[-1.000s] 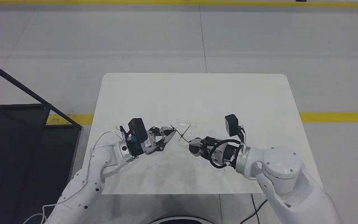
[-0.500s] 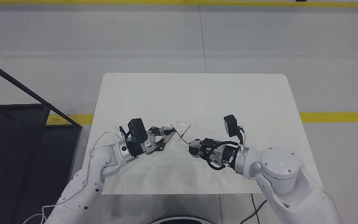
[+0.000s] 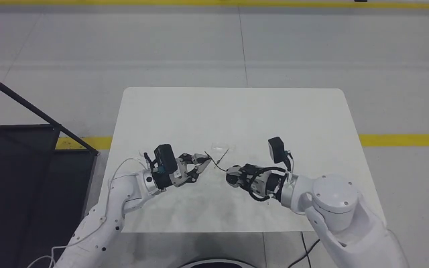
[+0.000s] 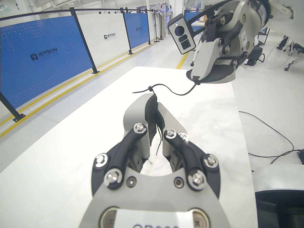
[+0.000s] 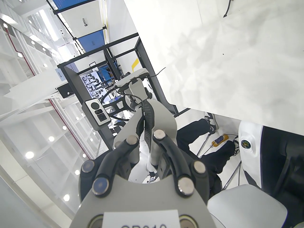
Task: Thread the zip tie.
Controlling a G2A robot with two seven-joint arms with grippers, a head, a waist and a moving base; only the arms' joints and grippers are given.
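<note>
Zip tie (image 4: pixel 171 90) spans the gap between the grippers, above the table (image 3: pixel 301 114). The left gripper (image 4: pixel 154 99) clamps it just under the head, likely to steady it, while the right gripper (image 4: pixel 196 81), pinched shut on the strap, feeds it. The left wrist view shows the tip poking through the head; from the top that detail is too small to tell.

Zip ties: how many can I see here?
2, perhaps: one black zip tie stretched in the air between both arms' shut jaws, and a dark strip, likely another, lying on the table.
</note>
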